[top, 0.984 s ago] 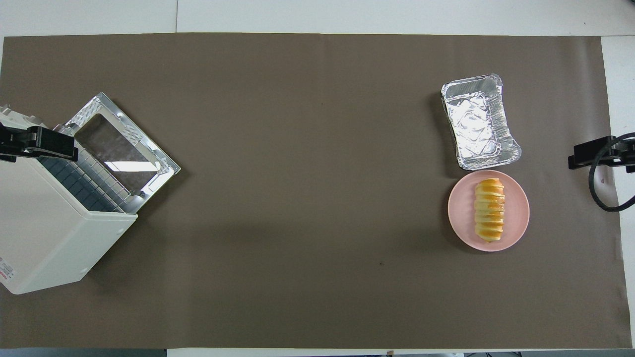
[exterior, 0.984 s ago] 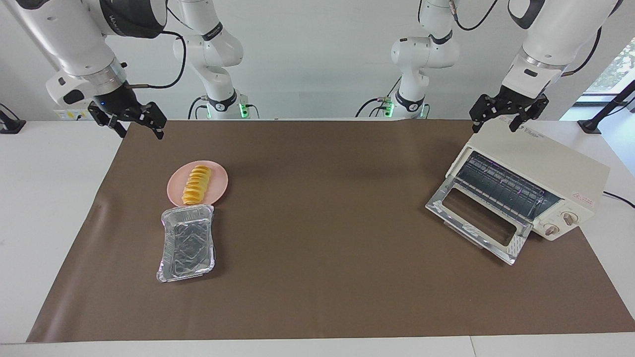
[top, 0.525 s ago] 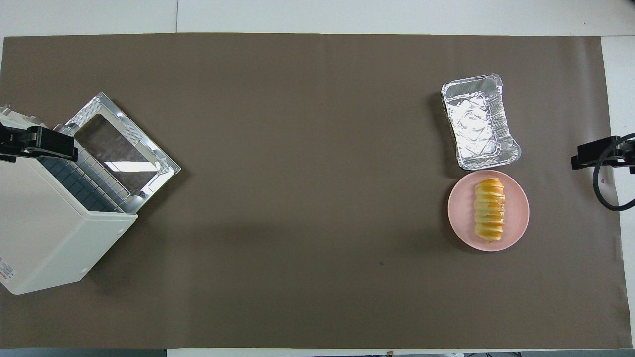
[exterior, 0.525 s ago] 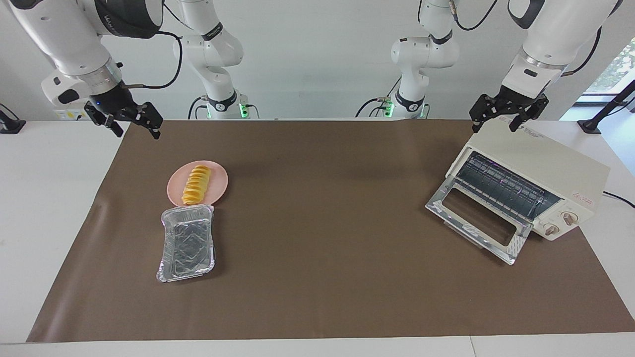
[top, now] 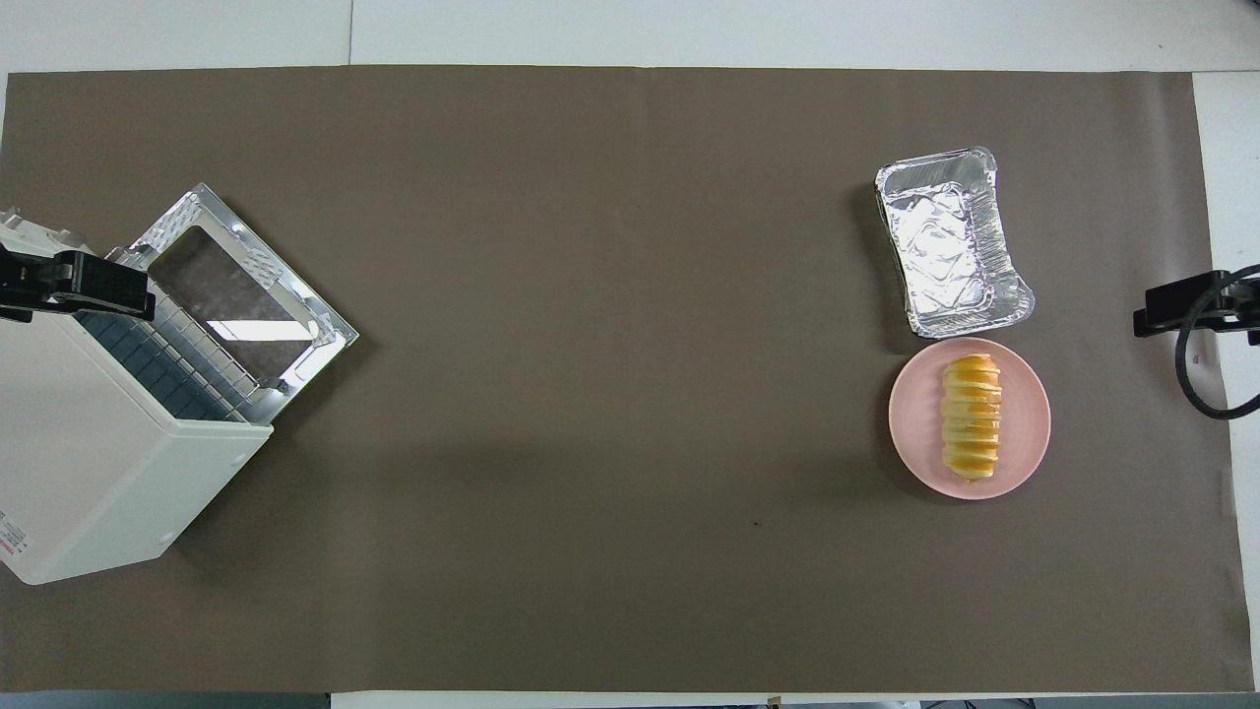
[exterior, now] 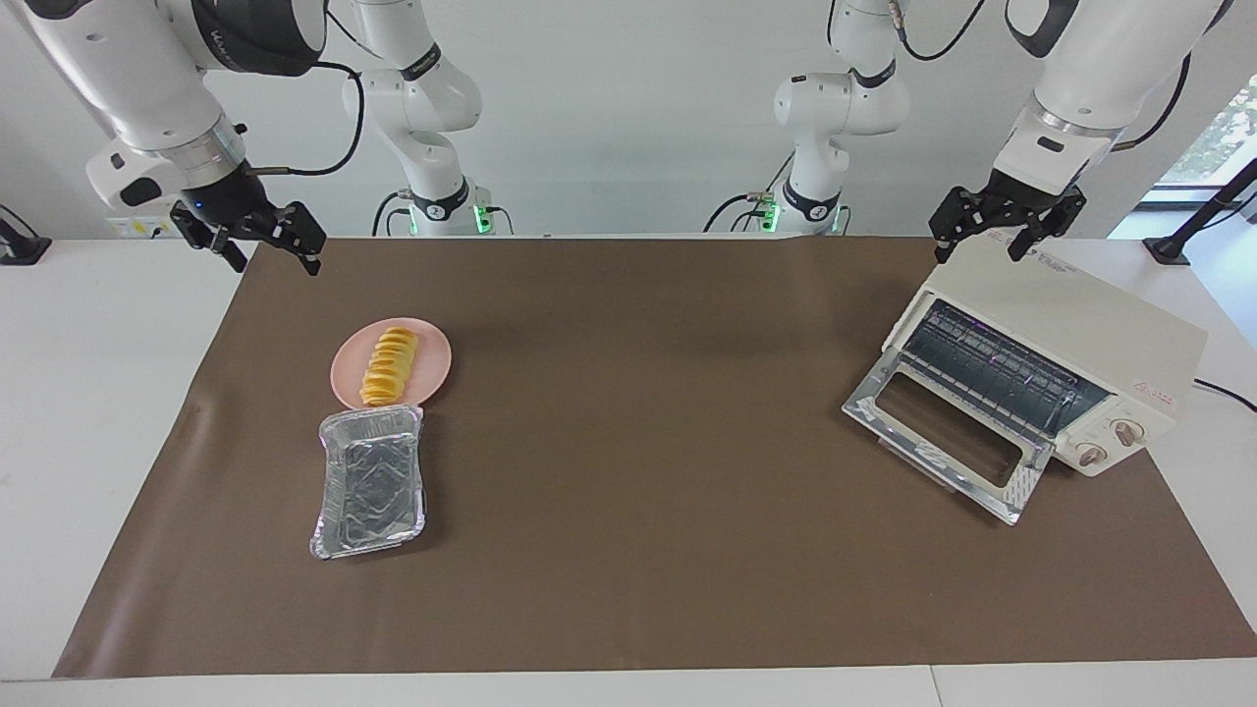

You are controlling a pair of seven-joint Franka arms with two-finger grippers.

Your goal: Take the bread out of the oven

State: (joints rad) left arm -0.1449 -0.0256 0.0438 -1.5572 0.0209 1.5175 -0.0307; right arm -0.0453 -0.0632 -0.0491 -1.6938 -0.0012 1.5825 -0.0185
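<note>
Bread lies on the pink plate, well apart from both empty, wide-open pincers: right pincer over the bench edge, left pincer above the oven.

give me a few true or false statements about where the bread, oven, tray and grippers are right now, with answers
1. The bread lies on the pink plate. True.
2. The oven door is closed. False: it hangs open, and the rack inside shows no bread.
3. The foil tray holds the bread. False: the tray is empty and sits beside the plate, farther from the robots.
4. The left gripper hangs over the oven's top, open and empty. True.
5. The right gripper is gripping the plate. False: it is open and up in the air over the mat's edge, apart from the plate.
</note>
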